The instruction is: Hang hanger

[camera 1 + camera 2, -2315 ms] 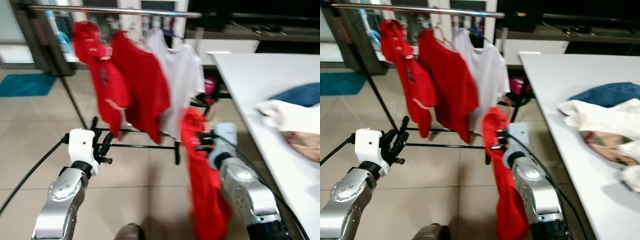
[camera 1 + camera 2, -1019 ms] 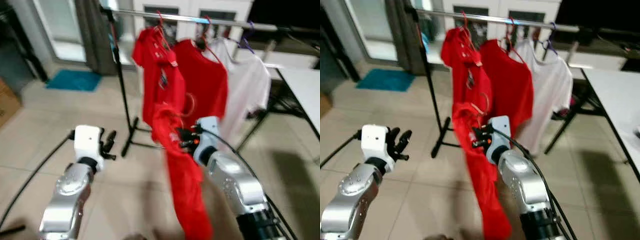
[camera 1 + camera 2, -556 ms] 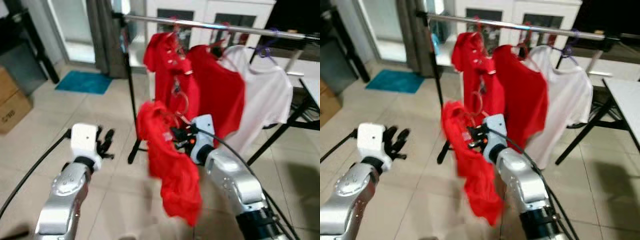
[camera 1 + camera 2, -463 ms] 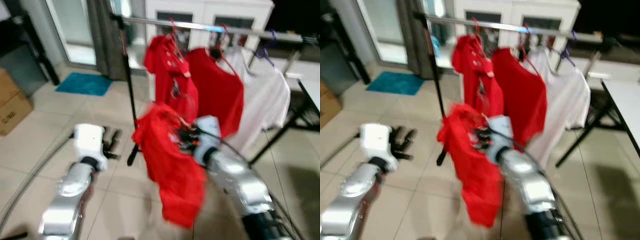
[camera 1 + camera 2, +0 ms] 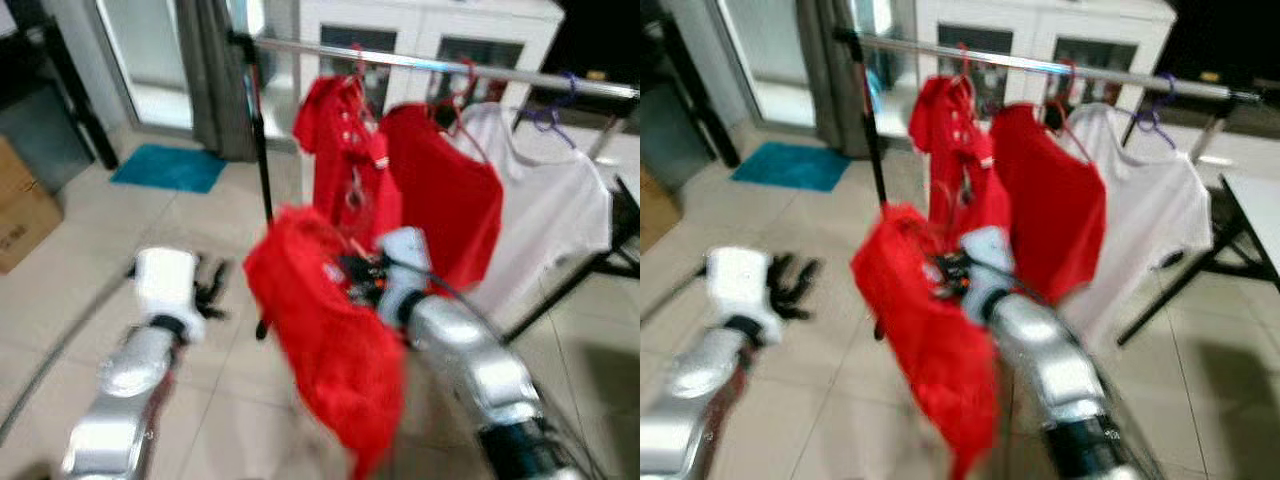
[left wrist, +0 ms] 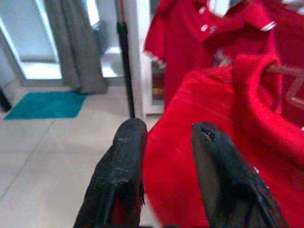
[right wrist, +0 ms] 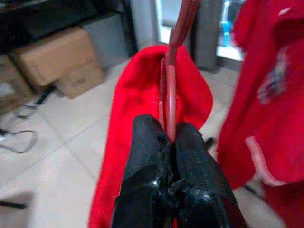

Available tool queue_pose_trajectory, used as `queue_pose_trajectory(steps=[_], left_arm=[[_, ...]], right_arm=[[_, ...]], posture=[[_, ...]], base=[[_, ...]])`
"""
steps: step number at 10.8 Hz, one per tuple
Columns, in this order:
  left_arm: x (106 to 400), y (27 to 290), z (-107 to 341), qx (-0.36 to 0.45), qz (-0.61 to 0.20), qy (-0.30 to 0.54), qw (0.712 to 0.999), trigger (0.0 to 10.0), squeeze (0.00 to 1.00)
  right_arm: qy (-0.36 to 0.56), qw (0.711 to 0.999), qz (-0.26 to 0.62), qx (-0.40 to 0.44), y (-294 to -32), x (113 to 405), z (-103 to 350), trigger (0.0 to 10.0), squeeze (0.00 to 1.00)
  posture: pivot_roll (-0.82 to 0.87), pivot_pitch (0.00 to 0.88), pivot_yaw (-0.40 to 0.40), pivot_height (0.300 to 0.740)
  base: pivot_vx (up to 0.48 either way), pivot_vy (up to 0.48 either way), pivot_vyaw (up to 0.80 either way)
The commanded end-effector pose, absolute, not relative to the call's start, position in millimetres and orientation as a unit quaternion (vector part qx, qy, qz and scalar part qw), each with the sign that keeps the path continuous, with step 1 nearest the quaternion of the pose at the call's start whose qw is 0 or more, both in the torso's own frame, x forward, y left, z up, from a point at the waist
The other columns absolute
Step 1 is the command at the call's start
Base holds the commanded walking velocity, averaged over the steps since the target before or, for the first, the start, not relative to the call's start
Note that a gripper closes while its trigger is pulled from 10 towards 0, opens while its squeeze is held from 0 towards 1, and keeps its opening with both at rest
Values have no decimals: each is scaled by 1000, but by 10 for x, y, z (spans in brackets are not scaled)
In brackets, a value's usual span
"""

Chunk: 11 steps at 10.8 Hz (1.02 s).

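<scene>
My right gripper (image 7: 170, 136) is shut on the neck of a red hanger (image 7: 173, 71) that carries a red garment (image 5: 320, 350). In the eye views the right gripper (image 5: 358, 275) holds this garment in front of the clothes rack, below its metal rail (image 5: 450, 65). On the rail hang a red polo shirt (image 5: 345, 150), a red T-shirt (image 5: 445, 190) and a white T-shirt (image 5: 550, 210). My left gripper (image 5: 212, 285) is raised to the left of the held garment. Its fingers (image 6: 123, 161) stand open with nothing between them.
The rack's black upright pole (image 5: 262, 150) stands just behind the held garment. A grey curtain (image 5: 215, 80) and a teal mat (image 5: 170, 168) lie beyond it, and a cardboard box (image 5: 20, 215) sits at the far left. Tiled floor (image 5: 80, 290) spreads in front.
The view has turned from the white table toward the rack's left end and come closer. The held red garment has swung up and left, with the right gripper still shut on its hanger.
</scene>
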<state>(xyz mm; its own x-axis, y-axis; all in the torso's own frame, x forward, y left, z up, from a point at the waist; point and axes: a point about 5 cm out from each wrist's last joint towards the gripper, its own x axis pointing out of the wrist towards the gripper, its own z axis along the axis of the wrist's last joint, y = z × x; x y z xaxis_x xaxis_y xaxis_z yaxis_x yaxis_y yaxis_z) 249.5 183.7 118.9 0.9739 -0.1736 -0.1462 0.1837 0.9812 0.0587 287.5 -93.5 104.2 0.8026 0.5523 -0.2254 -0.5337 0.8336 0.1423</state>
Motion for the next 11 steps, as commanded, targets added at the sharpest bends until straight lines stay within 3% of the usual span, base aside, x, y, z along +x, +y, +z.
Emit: queue_pose_trajectory(steps=[1, 2, 6, 9, 11], left_arm=[[2498, 1909, 1243, 42, -83, 65, 993, 10000, 0], [2501, 1910, 1251, 41, -85, 64, 993, 10000, 0], [2530, 1879, 1273, 48, -110, 65, 991, 10000, 0], [2531, 1867, 1283, 53, -125, 66, 988, 10000, 0], [2518, 1832, 1282, 51, -142, 65, 986, 10000, 0]], right_arm=[[84, 951, 294, 43, -841, 2917, 1226, 10000, 0], [83, 953, 288, 50, -850, 2926, 1233, 10000, 0], [52, 965, 251, 51, -873, 2957, 1313, 10000, 0], [33, 969, 241, 34, -869, 2990, 1411, 10000, 0], [8, 972, 233, 21, -872, 3023, 1562, 10000, 0]], posture=[[94, 14, 7, 740], [95, 13, 9, 740], [91, 0, 45, 740], [95, 0, 54, 740], [99, 0, 52, 740]], base=[[375, 0, 775], [382, 0, 769], [382, 0, 0], [380, 0, -800], [382, 0, 0]])
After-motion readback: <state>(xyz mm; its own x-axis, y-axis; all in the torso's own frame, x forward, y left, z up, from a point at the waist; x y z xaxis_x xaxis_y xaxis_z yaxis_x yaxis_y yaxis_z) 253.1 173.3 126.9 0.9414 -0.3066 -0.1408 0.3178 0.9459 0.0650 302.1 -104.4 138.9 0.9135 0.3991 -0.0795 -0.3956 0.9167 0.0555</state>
